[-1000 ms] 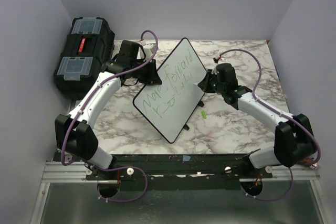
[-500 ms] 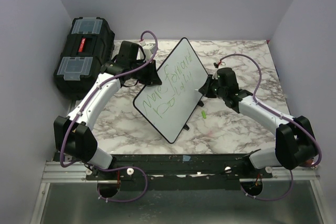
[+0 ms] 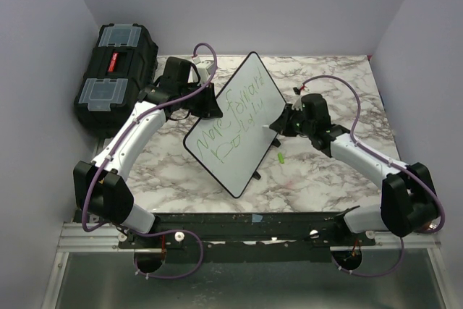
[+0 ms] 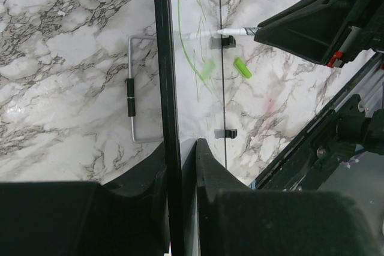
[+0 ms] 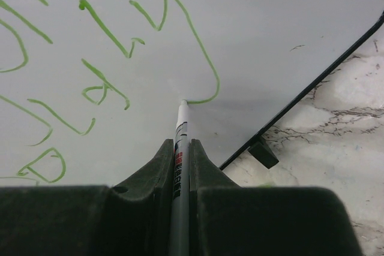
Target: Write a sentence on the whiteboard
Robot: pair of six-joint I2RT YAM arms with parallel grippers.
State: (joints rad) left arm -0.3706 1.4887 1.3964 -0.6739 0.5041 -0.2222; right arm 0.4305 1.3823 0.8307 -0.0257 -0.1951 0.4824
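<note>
Now | right tool (image 5: 180, 146) grips marker (image 5: 180, 118), tip on whiteboard (image 5: 270, 28) | left tool (image 4: 181, 148) clamps its rim

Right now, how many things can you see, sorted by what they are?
Whiteboard: 1
Marker: 1
Small green piece: 1
Toolbox: 1
Robot hands: 2, left hand and right hand
Total: 6

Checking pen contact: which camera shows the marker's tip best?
The right wrist view: the marker runs straight up to its tip, which sits at the end of a green stroke on the whiteboard. The left wrist view shows it side-on, meeting the board seen nearly edge-on. The top view barely shows it.
</note>
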